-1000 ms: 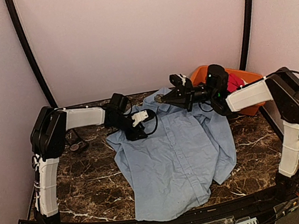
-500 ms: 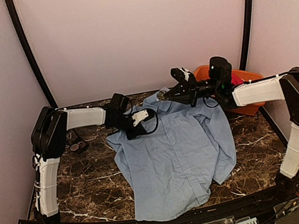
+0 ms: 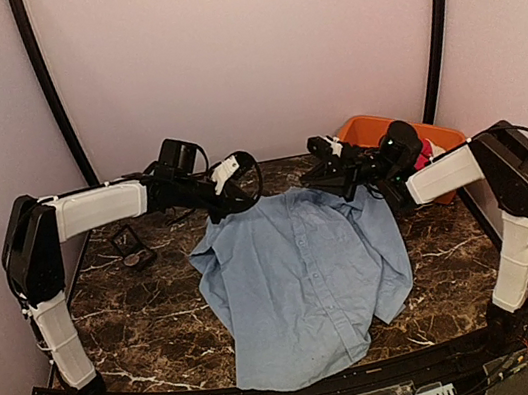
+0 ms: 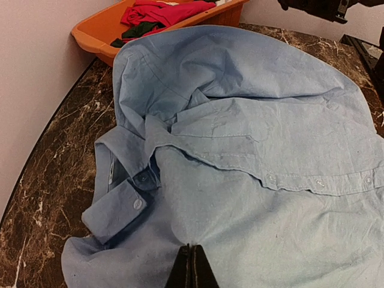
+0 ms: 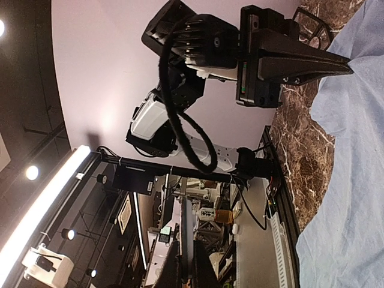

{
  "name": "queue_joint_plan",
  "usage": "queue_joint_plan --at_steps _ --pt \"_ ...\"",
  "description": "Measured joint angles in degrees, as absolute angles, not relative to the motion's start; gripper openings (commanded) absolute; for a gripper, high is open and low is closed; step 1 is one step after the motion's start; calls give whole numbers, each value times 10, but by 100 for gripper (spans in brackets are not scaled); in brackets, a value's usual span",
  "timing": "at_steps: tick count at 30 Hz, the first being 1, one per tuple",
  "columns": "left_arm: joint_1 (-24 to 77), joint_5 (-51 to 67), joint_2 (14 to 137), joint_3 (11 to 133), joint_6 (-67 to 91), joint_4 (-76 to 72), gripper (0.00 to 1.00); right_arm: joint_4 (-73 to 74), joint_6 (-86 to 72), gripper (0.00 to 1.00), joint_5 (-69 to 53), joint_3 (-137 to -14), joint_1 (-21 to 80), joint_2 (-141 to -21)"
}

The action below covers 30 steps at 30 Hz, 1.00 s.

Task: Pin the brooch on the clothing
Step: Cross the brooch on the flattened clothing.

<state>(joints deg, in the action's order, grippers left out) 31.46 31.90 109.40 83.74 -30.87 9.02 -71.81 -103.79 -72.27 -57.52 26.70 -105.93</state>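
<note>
You are now pinching the shirt [image 4: 258,198] with your left gripper [image 4: 189,271], open a second ago, and tugging it flatter for pinning, your right gripper [image 5: 183,267] staying shut.

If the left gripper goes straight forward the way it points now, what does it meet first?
The blue shirt: the closed tips of the left gripper sit right at its fabric, apparently pinching it. Farther along, roughly in line, stands the orange bin.
</note>
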Motion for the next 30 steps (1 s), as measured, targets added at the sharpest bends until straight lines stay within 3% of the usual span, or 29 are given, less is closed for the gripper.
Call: queue_joint_plan --at_steps 17,30 --pt "314 353 1046 777 -252 51 1 -749 -1142 0 -701 -653 312 -1212" --pt "314 370 1032 760 -243 43 1 -750 -1145 0 -746 -880 332 -1343"
